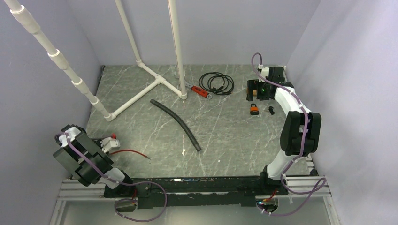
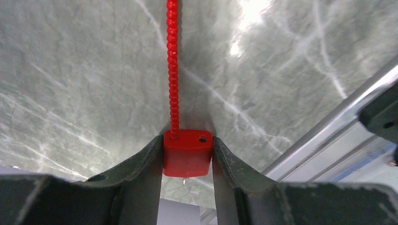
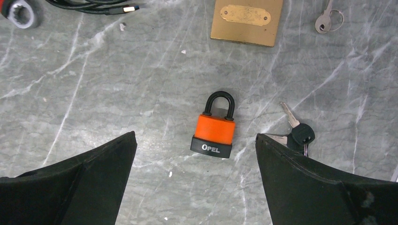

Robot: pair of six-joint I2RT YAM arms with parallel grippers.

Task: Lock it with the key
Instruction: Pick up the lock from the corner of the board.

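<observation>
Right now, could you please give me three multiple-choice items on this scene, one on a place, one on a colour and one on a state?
1. In the right wrist view, where do the black-headed keys lie relative to the orange padlock?
A. To its right
B. To its left
C. On top of it

2. What colour is the cable lock held in the left gripper?
A. Blue
B. Red
C. Brass

3. How is the right gripper?
A. Shut on the padlock
B. Shut on the keys
C. Open

Answers:
1 A, the keys lie right of the padlock and apart from it.
2 B, its body and its cable are both red.
3 C, its fingers stand wide apart, and the padlock between them is untouched.
</observation>
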